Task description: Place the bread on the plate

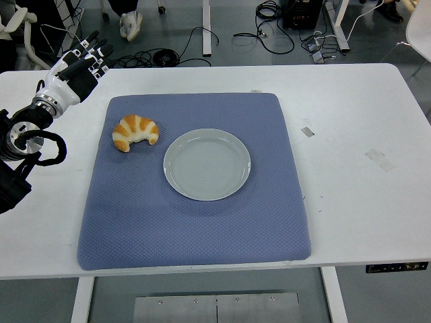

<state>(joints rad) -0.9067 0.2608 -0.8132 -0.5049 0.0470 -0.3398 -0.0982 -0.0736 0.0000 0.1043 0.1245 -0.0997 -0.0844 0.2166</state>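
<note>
The bread is a golden croissant (135, 132) lying on the blue mat (195, 222), at the mat's upper left. An empty pale grey plate (207, 164) sits on the mat just right of the croissant, apart from it. My left hand (79, 66) is above the table's far left corner, up and left of the croissant, with its fingers spread and holding nothing. The right arm is out of view.
The blue mat covers the middle of the white table (357, 168). Small bits of tape (378, 159) lie on the table's right side. Cables (168, 55) and desk legs show on the floor beyond the far edge.
</note>
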